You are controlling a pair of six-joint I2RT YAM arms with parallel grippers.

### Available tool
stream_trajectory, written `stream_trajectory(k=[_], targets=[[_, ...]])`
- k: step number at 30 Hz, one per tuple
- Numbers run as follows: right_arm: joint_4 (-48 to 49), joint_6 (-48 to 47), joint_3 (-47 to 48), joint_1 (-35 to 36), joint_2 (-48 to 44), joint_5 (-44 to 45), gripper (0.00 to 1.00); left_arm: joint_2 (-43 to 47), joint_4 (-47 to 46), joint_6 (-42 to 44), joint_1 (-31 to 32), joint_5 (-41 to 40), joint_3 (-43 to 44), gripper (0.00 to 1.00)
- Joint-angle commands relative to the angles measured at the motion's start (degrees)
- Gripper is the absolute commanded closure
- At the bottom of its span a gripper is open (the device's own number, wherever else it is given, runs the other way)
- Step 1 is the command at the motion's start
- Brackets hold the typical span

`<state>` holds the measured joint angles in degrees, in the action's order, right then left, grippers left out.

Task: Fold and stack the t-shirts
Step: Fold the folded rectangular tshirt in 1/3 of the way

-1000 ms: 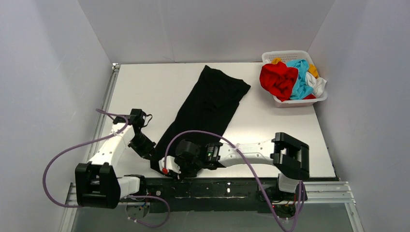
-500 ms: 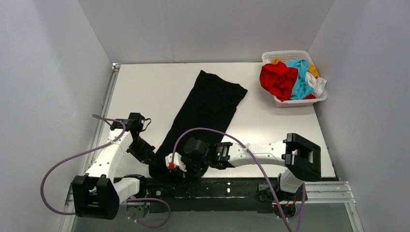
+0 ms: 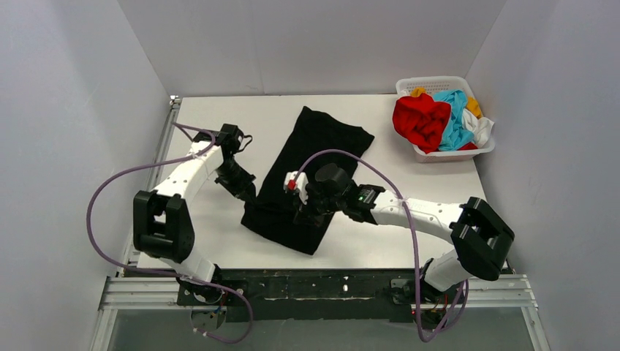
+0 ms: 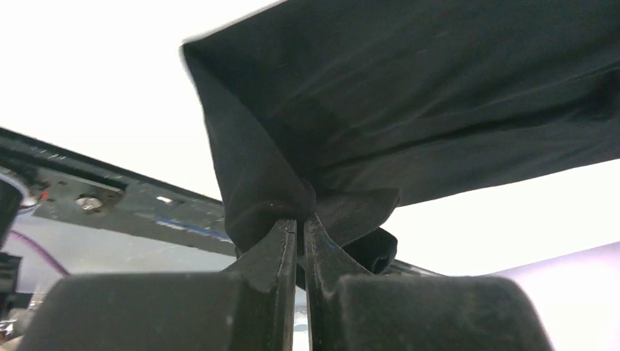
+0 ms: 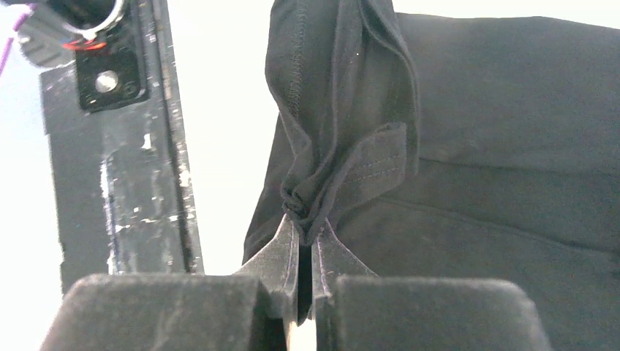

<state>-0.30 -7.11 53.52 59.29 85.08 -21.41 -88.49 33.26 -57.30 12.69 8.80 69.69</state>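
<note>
overhead view of a white surface [image 3: 417,172] with two white robot arms reaching in from its near edge. a large, soft black cloth t-shirt [image 3: 329,131] lies lengthwise at the middle, its near end lifted and doubled back toward the far end. the left hand [image 4: 300,219] is pinched together on a bunched black corner at the shirt's left edge. the right hand [image 5: 300,232] is clamped on a gathered, stitched hem above the middle of the cloth.

at the far right corner, a white plastic lattice basket [image 3: 439,82] holds a crumpled red t-shirt [image 3: 420,121], a light blue t-shirt [image 3: 455,121], a white t-shirt [image 3: 482,130] and an orange-yellow t-shirt [image 3: 475,107], all unfolded.

the fold looks about half made, though it is hard to tell how many layers each hand holds.

risks from here:
- if one hand travels ahead of the other, the fold will land crooked.
- the narrow pinch on bunched cloth could slip and drop a corner.
- pulling too far could drag the far end out of line and wrinkle the layer underneath.
</note>
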Motion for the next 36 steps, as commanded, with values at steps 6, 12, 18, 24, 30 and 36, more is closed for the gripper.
stream_trajectory(k=[6, 12, 18, 24, 30, 36], targets=[[4.69, 3.03, -0.47, -11.85, -1.0, -1.12, 0.99, -16.78, 7.98, -2.82, 0.85, -0.04, 17.63, 1.0], [4.78, 4.0, 1.02, -18.45, 1.18, -3.87, 0.99, -25.54, 9.2, -2.88, 1.32, 0.76, 29.33, 1.0], [5.05, 4.28, 2.27, -22.19, 4.07, -3.74, 0.99, -33.93, 9.86, -2.46, 1.64, 0.94, 37.97, 1.0], [5.45, 4.7, 4.8, -24.5, 8.19, -3.47, 0.99, -39.87, 10.09, -2.06, 2.26, 0.39, 44.64, 1.0], [6.72, 5.35, 5.04, -25.94, 11.12, -1.28, 0.99, -44.17, 9.33, -2.3, 3.1, 1.14, 48.5, 1.0], [7.3, 5.3, 4.16, -27.07, 9.47, -1.09, 0.99, -41.3, 8.89, -1.86, 4.17, -1.42, 47.54, 1.0]])
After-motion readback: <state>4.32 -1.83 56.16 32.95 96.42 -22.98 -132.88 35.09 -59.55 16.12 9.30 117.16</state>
